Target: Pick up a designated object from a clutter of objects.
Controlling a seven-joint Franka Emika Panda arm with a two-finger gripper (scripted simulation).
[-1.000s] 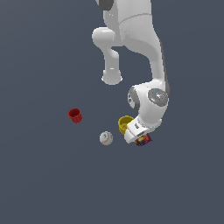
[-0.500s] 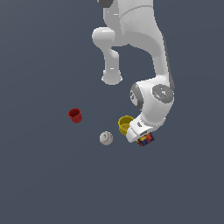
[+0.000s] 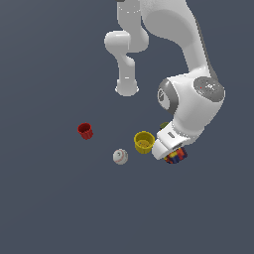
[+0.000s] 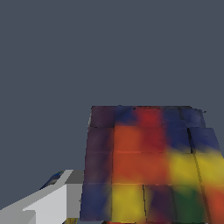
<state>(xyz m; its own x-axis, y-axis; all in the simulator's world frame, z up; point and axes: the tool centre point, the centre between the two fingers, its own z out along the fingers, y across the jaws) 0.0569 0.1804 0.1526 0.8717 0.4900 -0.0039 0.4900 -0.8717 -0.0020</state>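
In the past second our wrist had risen with the block (image 3: pixel 175 156), its big joint housing having moved toward the exterior view's right, while cups and ball kept their places.

We saw the block, a patchwork of red, blue, yellow and dark squares, held in our gripper off the grey floor (image 3: pixel 59 208), only its lower edge peeking out in the exterior view. In the wrist view the block (image 4: pixel 148 166) filled the near field, its squared face close to the camera, with one pale finger (image 4: pixel 48 203) against its dark edge.

Our gripper (image 3: pixel 169 149) was clamped on the block, though neither view showed both fingers.

Just beside our hand, toward the exterior view's left, stood the yellow cup (image 3: pixel 144 142), upright, mouth up. A sliver of the olive box (image 3: pixel 163 125) showed behind the cup, mostly hidden by our wrist. The baseball (image 3: pixel 120 157) rested near the yellow cup, farther to the exterior view's left and apart from it. The red cup (image 3: pixel 85 130) stood well apart from the rest, farthest to that side.
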